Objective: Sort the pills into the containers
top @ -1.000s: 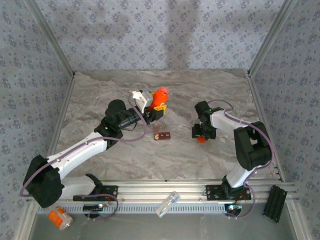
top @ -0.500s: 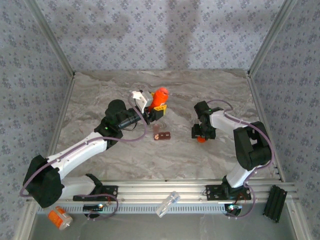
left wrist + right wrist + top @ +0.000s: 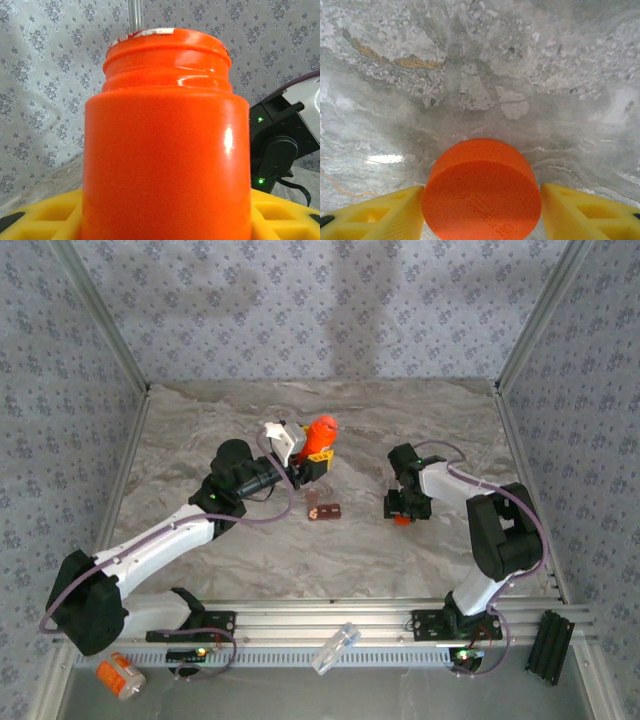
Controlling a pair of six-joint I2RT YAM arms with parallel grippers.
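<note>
Scarcely anything had shifted since a second earlier. The dark red-brown pill box (image 3: 323,510) lay on the worktop (image 3: 200,440) between the two arms. Just beyond it, the left gripper (image 3: 314,458) had its jaws clamped on an uncapped orange bottle (image 3: 321,429). Off to the right, the right gripper (image 3: 403,510) had its jaws part open around an orange cap (image 3: 482,195) resting on the worktop.

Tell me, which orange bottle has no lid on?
The orange plastic bottle gripped in the left arm's yellow fingers: its threaded mouth is open. The other orange bottle, lying on the near-left ledge, has its white cap on.
</note>
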